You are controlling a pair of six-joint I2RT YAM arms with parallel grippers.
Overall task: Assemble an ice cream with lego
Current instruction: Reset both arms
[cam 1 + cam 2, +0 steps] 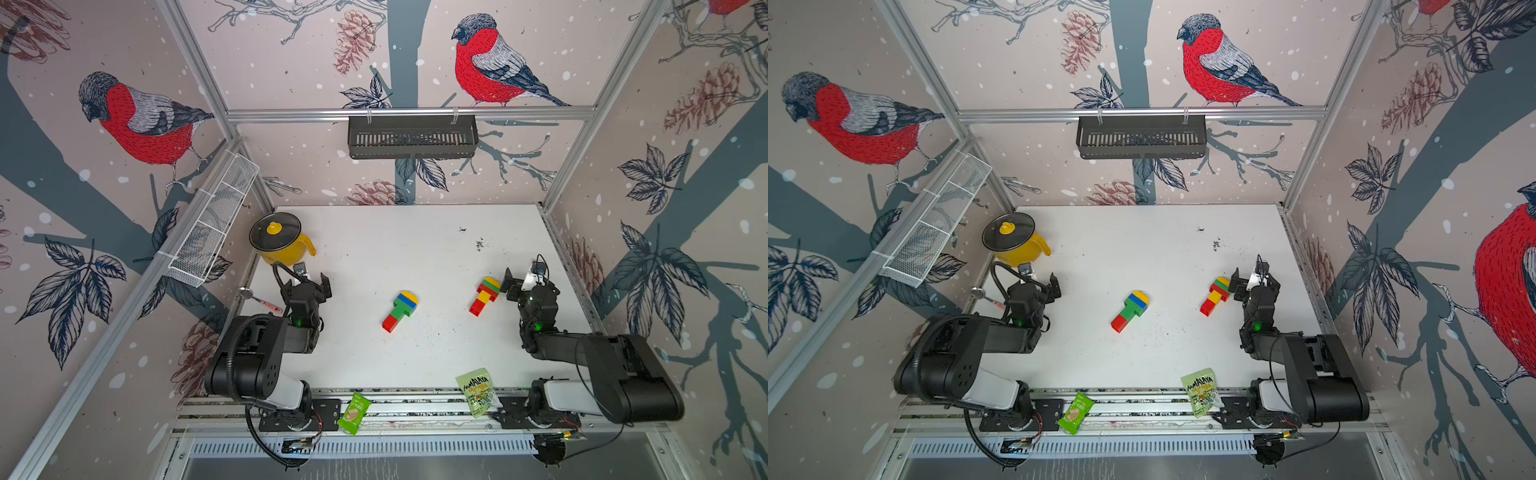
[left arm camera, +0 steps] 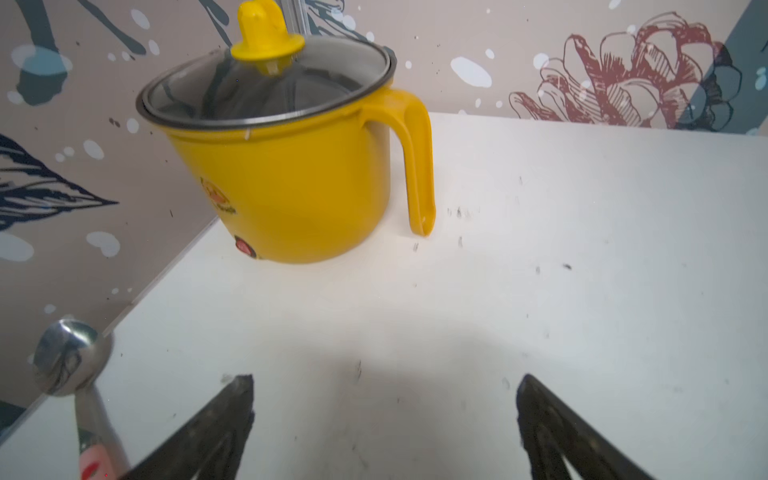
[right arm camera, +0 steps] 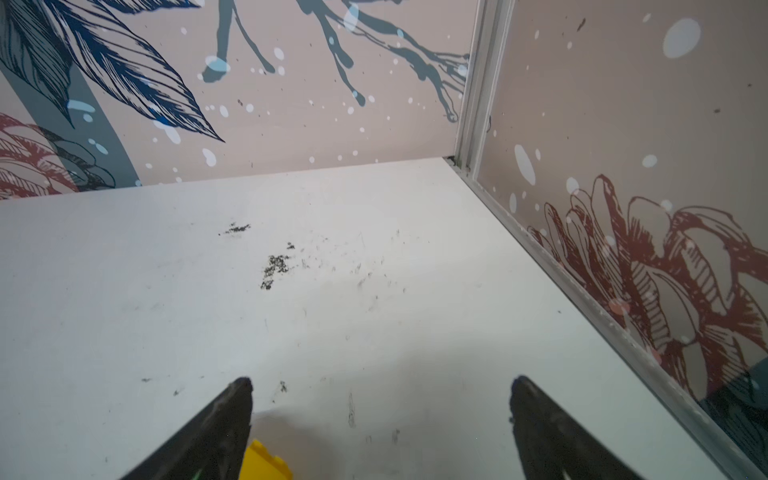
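We see a papered enclosure [image 1: 124,208] of flat bird-print panels in bare aluminium rails; it closes off three sides. The matte white tabletop [image 1: 395,249] is scuffed with dark specks, and its far half and middle-front are open in both top views.

The two black arms are folded back near the front rail, one at each side edge.
- Left gripper [image 1: 314,277]: jaws spread wide, nothing between them, bare table under the gap in the wrist view [image 2: 384,382].
- Right gripper [image 1: 510,286]: jaws also wide apart, gripping nothing [image 3: 380,384].

The black slotted metal shelf [image 1: 411,137] hangs on the back rail, above the table. The white wire-mesh basket [image 1: 214,222] hangs on the left rail, tilted.

The glossy yellow pot with a handle and a glass lid with a yellow knob [image 1: 282,243] sits in the far-left corner, close ahead of the left gripper.

Lego, hard shiny plastic:
- The red, green and blue stack capped by a yellow half-round [image 1: 400,311] lies flat at table centre, well apart from both grippers.
- The red and yellow stack with a green layer and a yellow half-round [image 1: 484,296] lies flat just beside the right gripper. Its yellow end [image 3: 266,461] shows by one finger; we cannot tell if they touch.

Two crinkly green snack packets [image 1: 354,412] [image 1: 478,392] lie on the front rail. The metal spoon [image 1: 253,296] lies at the left table edge.
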